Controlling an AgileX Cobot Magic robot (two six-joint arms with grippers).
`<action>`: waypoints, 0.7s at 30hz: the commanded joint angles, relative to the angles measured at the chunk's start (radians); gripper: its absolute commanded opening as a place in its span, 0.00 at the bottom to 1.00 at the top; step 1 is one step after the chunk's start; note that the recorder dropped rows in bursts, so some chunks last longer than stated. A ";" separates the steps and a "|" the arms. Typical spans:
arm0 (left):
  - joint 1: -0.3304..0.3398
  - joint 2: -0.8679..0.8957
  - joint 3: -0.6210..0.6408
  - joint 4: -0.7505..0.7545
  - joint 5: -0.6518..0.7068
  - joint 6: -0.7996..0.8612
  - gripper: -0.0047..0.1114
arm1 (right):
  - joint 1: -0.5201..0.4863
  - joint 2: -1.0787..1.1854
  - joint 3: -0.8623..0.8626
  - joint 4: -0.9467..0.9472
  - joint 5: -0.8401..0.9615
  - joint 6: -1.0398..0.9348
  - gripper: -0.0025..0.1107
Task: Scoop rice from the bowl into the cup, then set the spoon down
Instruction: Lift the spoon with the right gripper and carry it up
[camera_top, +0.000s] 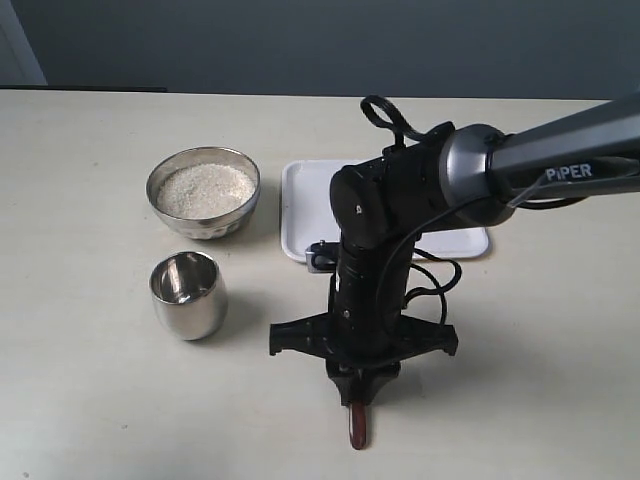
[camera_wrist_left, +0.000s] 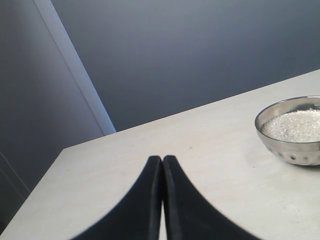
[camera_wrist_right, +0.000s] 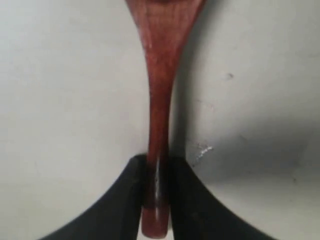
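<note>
Spoon (camera_top: 357, 432) is being gripped by its handle in the right claw (camera_top: 358, 392), lower centre of the exterior frame; left claw (camera_wrist_left: 162, 164) is resting fully closed, empty.

Black arm (camera_top: 372, 215) bears a silver PIPER-lettered link (camera_top: 560, 150), seemingly looped cables (camera_top: 385, 112).

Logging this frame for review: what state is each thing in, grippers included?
bowl: upright, filled.
rice: pale heap inside the bowl.
cup: upright, no rice visible inside.
spoon: gripped near its handle end.
right gripper: shut on the spoon.
left gripper: shut, holding nothing.
tray: lying flat, partly hidden by the right arm.
</note>
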 joint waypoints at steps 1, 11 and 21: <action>-0.005 -0.005 -0.002 -0.005 -0.003 -0.005 0.04 | 0.000 -0.006 0.005 -0.033 -0.036 -0.006 0.02; -0.005 -0.005 -0.002 -0.005 -0.003 -0.005 0.04 | 0.000 -0.182 -0.038 -0.282 -0.022 0.040 0.02; -0.005 -0.005 -0.002 -0.005 -0.003 -0.005 0.04 | 0.000 -0.157 -0.356 -0.747 0.301 -0.239 0.02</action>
